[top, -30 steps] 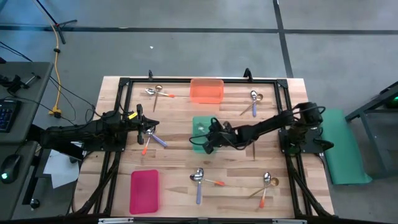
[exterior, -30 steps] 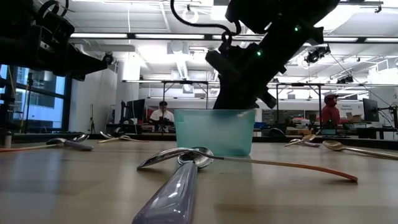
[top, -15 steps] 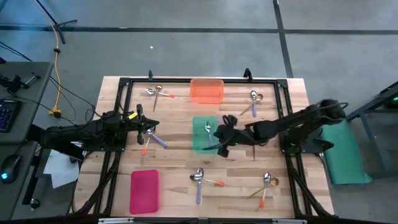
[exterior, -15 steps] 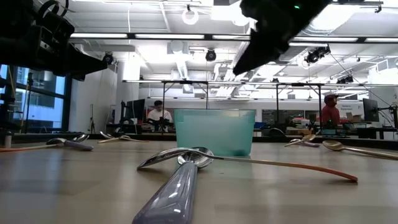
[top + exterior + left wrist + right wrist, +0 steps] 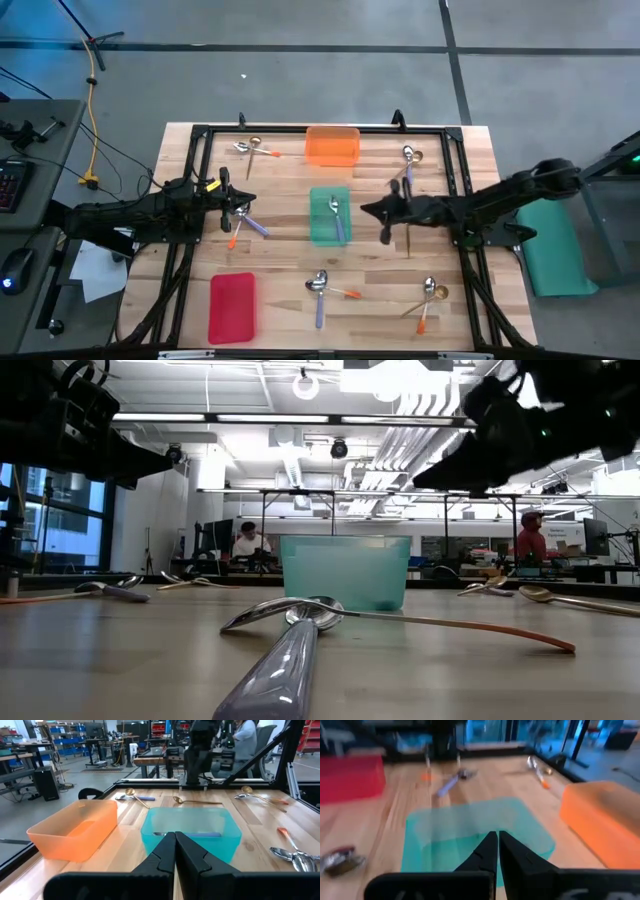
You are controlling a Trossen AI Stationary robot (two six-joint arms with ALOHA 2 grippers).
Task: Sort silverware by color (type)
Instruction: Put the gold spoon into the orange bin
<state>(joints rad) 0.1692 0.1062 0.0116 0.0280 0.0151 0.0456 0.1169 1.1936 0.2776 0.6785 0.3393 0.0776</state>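
Observation:
A purple-blue-handled spoon [image 5: 335, 214] lies flat on the floor of the green tray [image 5: 318, 232] at mid-table; it also shows in the left wrist view as the spoon [image 5: 200, 834]. My right gripper [image 5: 366, 210] hovers shut, level, just right of that tray and holds nothing. My left gripper [image 5: 243, 205] waits shut at the left, above two crossed spoons [image 5: 240, 224]. Other spoons lie in small groups: far left [image 5: 254, 148], far right [image 5: 409, 160], near middle [image 5: 320, 286], near right [image 5: 430, 294].
An orange tray [image 5: 332, 146] stands at the far middle and a red tray [image 5: 232, 306] at the near left. A thin brass spoon [image 5: 408, 242] lies below my right arm. A black frame [image 5: 300, 129] runs around the table. People sit in the room behind [image 5: 252, 542].
My right gripper has drawn back from over the green tray toward the table's right edge, rolling and tipping up to near level. The purple-blue-handled spoon, hidden under the gripper before, now lies uncovered in the green tray.

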